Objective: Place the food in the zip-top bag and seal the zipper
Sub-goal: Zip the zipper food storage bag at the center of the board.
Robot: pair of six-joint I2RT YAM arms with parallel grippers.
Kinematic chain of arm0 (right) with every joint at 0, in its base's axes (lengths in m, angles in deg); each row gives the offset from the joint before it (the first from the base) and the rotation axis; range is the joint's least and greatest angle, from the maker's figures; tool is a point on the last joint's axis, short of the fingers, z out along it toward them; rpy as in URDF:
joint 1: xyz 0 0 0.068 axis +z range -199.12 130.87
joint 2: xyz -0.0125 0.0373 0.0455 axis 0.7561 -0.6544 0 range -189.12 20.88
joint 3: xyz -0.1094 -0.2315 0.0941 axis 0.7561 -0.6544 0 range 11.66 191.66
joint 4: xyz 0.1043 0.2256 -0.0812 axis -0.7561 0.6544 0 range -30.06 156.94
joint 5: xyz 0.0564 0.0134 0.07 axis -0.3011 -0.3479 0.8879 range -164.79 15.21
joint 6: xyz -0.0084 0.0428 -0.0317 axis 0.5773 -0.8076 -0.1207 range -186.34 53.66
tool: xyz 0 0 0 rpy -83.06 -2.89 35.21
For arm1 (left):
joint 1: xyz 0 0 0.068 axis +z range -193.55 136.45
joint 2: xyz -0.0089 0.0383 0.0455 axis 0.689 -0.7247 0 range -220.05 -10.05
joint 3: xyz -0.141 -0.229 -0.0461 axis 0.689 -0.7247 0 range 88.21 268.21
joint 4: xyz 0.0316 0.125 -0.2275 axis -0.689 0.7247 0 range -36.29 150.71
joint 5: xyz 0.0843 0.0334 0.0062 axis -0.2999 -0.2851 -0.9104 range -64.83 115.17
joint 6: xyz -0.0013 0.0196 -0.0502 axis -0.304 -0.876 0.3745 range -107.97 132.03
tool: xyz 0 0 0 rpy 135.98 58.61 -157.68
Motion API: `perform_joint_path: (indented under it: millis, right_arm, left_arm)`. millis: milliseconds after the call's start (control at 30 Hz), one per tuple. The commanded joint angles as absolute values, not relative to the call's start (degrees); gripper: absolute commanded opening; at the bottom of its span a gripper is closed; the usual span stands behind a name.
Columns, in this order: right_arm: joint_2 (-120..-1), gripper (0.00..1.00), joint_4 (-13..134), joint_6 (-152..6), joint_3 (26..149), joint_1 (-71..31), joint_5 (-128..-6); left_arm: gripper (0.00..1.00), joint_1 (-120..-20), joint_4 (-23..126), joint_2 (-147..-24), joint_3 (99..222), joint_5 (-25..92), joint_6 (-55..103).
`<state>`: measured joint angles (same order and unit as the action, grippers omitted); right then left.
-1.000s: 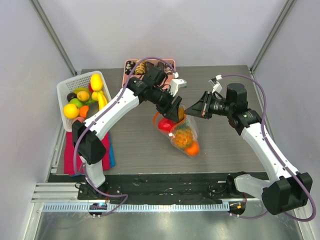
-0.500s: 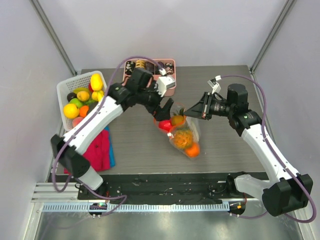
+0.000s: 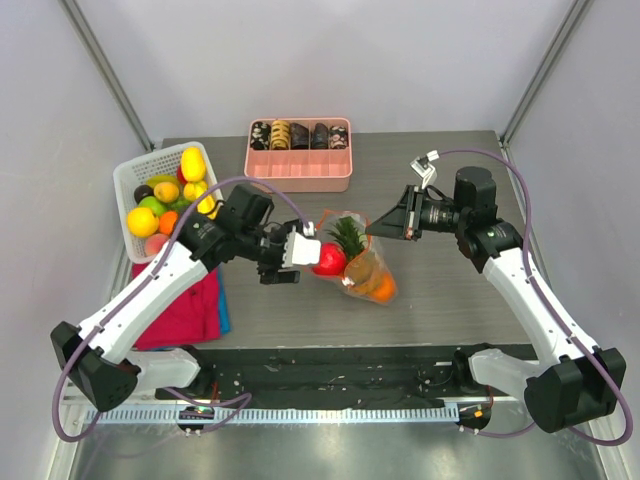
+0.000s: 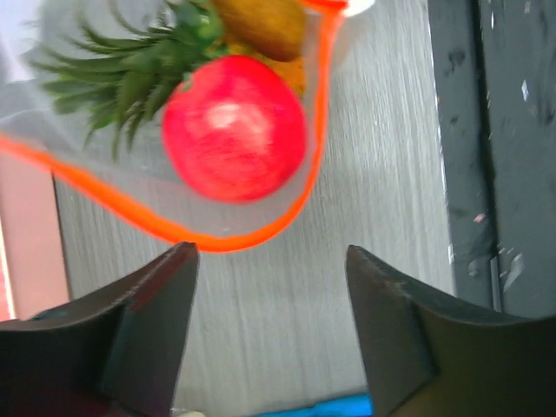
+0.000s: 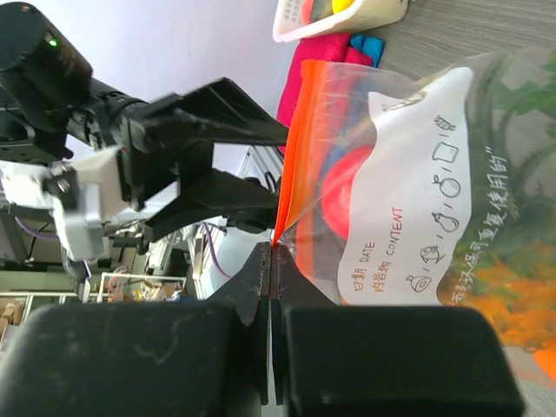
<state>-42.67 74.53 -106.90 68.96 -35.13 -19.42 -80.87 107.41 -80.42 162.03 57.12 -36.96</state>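
Right fingers (image 5: pixel 200 356) pinch thin orange zipper (image 5: pixel 294 148) of clear crinkly zip-top bag (image 5: pixel 417 174)

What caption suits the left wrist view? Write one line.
Open left pincer facing the unsealed zip-top bag, red fruit and pineapple behind its gaping orange zipper.

My left tool (image 4: pixel 271 261) is black; the round fruit (image 4: pixel 233 129) red, the pineapple's crown (image 4: pixel 122 62) green, the zipper (image 4: pixel 228 244) orange-red, the surface (image 4: pixel 382 156) streaked grey.
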Motion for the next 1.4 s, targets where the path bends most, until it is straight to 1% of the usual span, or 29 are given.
perform_joint_path:
  millis: [0,100,200,300,433,533,567,633,667,733,767,933,1000,1133,1267,1300,1367]
  right_arm:
    - [-41.8,0.01,70.4,-105.6,69.8,-35.3,-15.5]
    - [-42.0,0.01,70.5,-105.6,69.5,-35.2,-14.8]
    - [-42.5,0.01,70.5,-105.5,69.6,-35.2,-14.5]
    - [-42.7,0.01,70.6,-105.5,69.8,-35.2,-14.3]
    - [-43.0,0.01,70.6,-105.4,70.0,-34.9,-13.9]
    - [-43.3,0.01,70.7,-105.3,70.1,-34.8,-13.8]
    - [-43.3,0.01,70.7,-105.2,69.9,-34.5,-13.8]
    - [-43.6,0.01,70.7,-104.8,70.0,-34.3,-13.9]
    - [-43.8,0.01,70.7,-104.7,70.0,-34.0,-14.1]
    - [-44.4,0.01,70.6,-103.5,69.9,-33.1,-14.4]
    - [-44.7,0.01,70.2,-103.3,69.8,-32.8,-14.8]
    - [-48.0,0.01,67.9,-101.9,70.9,-30.1,-15.8]
    - [-49.2,0.01,68.2,-100.1,73.2,-29.4,-15.8]
    - [-52.3,0.01,72.7,-94.0,78.4,-25.4,-17.7]
    - [-55.7,0.02,75.3,-89.3,82.6,-22.2,-18.5]
    - [-56.3,0.02,75.6,-88.6,83.0,-21.8,-18.5]
    - [-57.4,0.06,75.8,-86.7,83.7,-20.7,-18.9]
  left_arm:
    - [0.67,-83.4,105.3,-80.0,160.7,55.5,-50.8]
    - [0.59,-84.0,104.0,-80.4,160.0,54.8,-52.9]
    - [0.54,-85.0,103.3,-81.2,159.1,53.3,-56.3]
    - [0.5,-85.7,101.8,-81.7,158.1,52.9,-57.7]
    - [0.47,-86.7,101.3,-82.5,157.4,52.5,-59.6]
    - [0.42,-87.5,101.4,-83.0,156.8,51.6,-60.6]
    - [0.36,-88.1,101.4,-83.1,156.6,51.3,-61.0]
    - [0.3,-89.2,101.4,-83.4,156.7,50.2,-61.3]
    - [0.2,-89.6,101.4,-83.3,156.9,50.1,-60.1]
    - [0.09,-91.1,101.2,-82.8,158.3,50.7,-57.7]
    - [0.0,-91.8,100.8,-82.7,158.8,50.8,-55.8]
    - [0.0,-94.6,100.1,-82.0,162.6,50.9,-47.4]
    - [0.0,-95.1,100.0,-82.4,165.0,50.7,-43.5]
    - [0.0,-95.4,100.4,-83.4,169.2,49.8,-31.0]
    - [0.0,-95.5,100.1,-83.6,171.6,48.4,-24.1]
    - [0.0,-95.6,100.4,-83.8,172.1,48.4,-22.9]
    - [0.0,-95.7,101.0,-84.2,171.5,48.0,-20.0]
